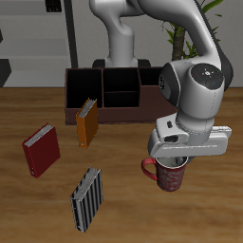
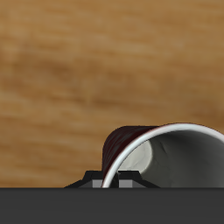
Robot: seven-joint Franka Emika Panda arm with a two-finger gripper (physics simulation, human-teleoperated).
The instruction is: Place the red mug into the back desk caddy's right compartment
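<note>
Now, from the exterior view, the gripper (image 1: 177,161) sits right down on the red mug (image 1: 169,177) out on the table, well apart from the back desk caddy (image 1: 106,91) — the grasp step, I'd say. At the wrist, the mug's pale rim shows at the lower right on bare wood — fingers hidden, so I cannot tell whether they grip; next comes a lift, then carrying back to the right compartment (image 1: 82,90).

A wooden table in a bright room

The table (image 1: 38,214) had a warm brown wood grain. Behind it stood a pale wall (image 1: 81,19), a pale shelf unit (image 1: 28,38) and a green plant (image 1: 178,33) farther back.
</note>
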